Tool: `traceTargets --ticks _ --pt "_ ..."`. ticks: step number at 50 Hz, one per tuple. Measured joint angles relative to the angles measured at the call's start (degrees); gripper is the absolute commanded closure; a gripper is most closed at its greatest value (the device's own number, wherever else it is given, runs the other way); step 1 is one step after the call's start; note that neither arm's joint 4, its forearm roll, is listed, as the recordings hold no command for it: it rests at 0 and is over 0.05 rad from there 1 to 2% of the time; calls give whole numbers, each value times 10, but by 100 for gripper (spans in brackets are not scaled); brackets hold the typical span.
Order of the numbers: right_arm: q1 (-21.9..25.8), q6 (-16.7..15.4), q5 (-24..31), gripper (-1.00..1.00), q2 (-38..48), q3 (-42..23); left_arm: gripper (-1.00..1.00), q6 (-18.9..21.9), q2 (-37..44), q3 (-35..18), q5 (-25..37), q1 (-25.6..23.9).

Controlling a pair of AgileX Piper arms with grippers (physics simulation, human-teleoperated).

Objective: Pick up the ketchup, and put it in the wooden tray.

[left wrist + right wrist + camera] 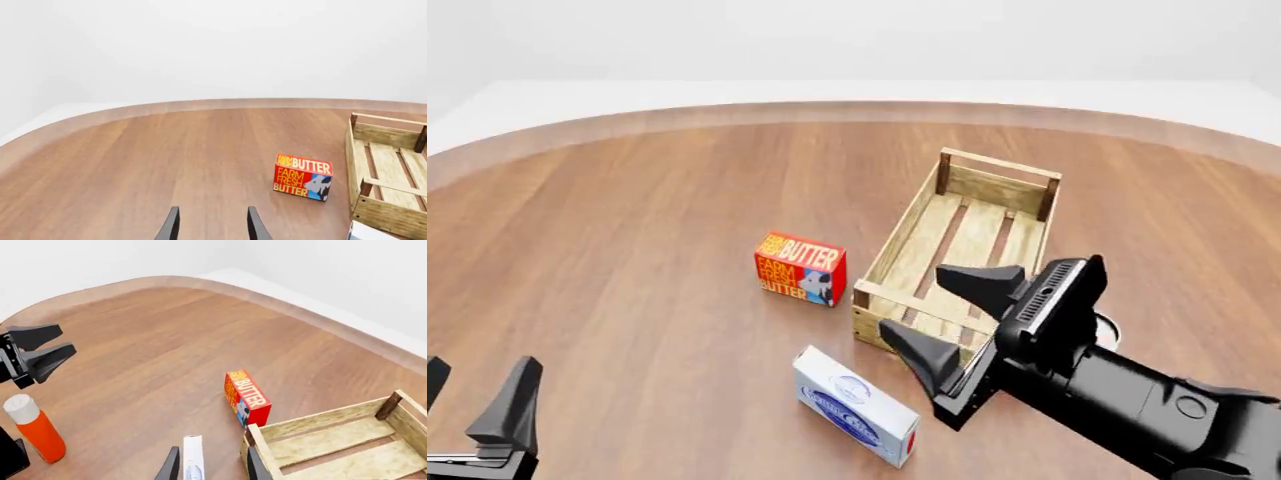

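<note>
The ketchup (40, 435), a red-orange bottle with a white cap, stands upright on the table and shows only in the right wrist view. It does not show in the front view. The wooden tray (968, 250) lies at centre right and holds nothing; it also shows in the right wrist view (327, 440) and the left wrist view (387, 175). My right gripper (954, 318) is open and empty, hovering over the tray's near end. My left gripper (474, 395) is open and empty at the near left; it also shows in the right wrist view (47, 347), apart from the ketchup.
A red butter box (801, 268) stands just left of the tray. A white box (854, 405) lies flat in front of the tray's near corner, below my right gripper. The wooden table's curved far edge (827, 108) runs across the back.
</note>
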Motion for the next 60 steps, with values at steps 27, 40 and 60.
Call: traceTargets --ticks 27,40,60 --pt "130 24 -28 -100 138 -80 -100 0 0 0 0 0" --pt "164 26 -43 -100 199 -110 -100 0 0 0 0 0" --pt "213 25 -49 -100 293 -166 -100 0 0 0 0 0"
